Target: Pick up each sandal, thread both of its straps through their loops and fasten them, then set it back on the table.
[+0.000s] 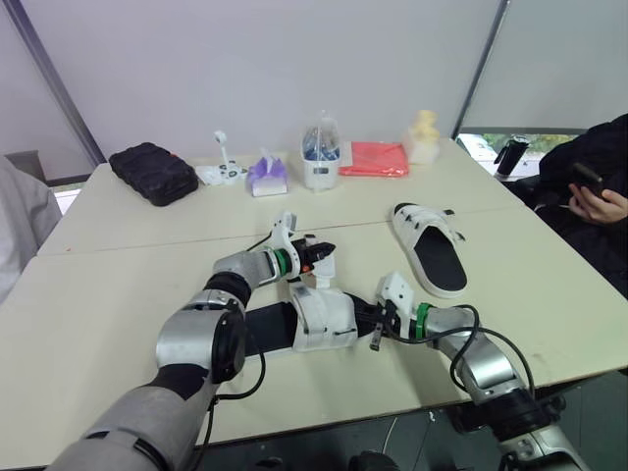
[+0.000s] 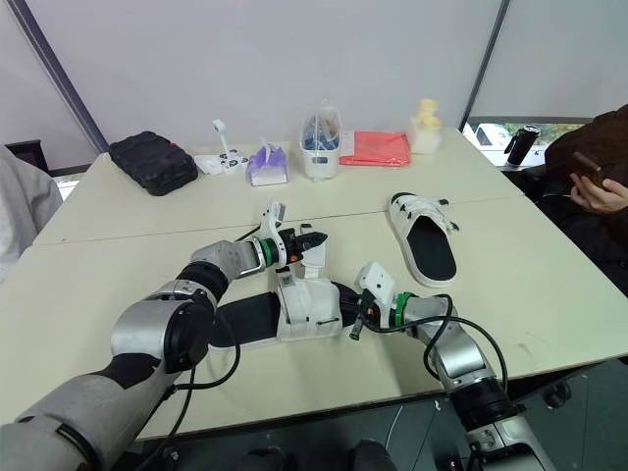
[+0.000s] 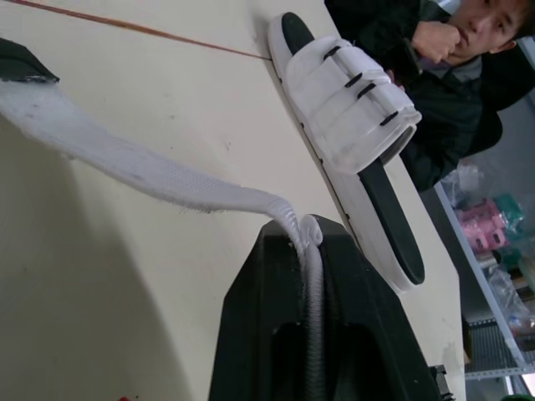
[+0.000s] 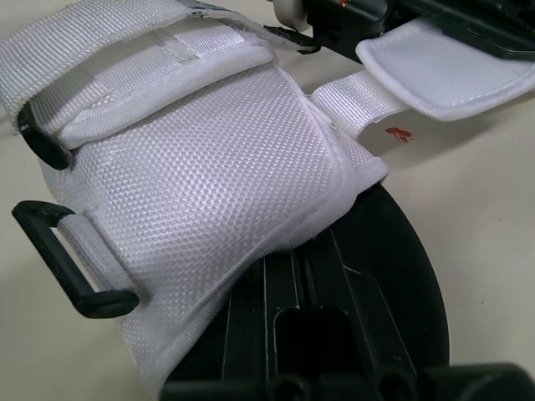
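Observation:
The near sandal [image 1: 319,319], with a black sole and a white upper, lies on the table in front of me. My left gripper [image 1: 321,253] is just behind it, shut on a loose white strap [image 3: 150,171] that runs back to the upper. From the sandal's right end, my right gripper [image 1: 378,322] is shut on the black sole [image 4: 393,259], below the white upper [image 4: 209,167]. The held strap passes through one black loop on the upper's side; the other loop sits unthreaded. The second sandal [image 1: 432,245] lies flat to the right, its straps [image 3: 351,100] passed through their loops.
Along the table's far edge stand a black pouch [image 1: 152,172], a purple tissue pack [image 1: 265,175], a clear container [image 1: 321,157], a red cloth [image 1: 375,159] and a yellow object [image 1: 424,137]. A person holding a phone [image 1: 594,191] sits at the right. A grey sleeve [image 1: 20,221] is at the left.

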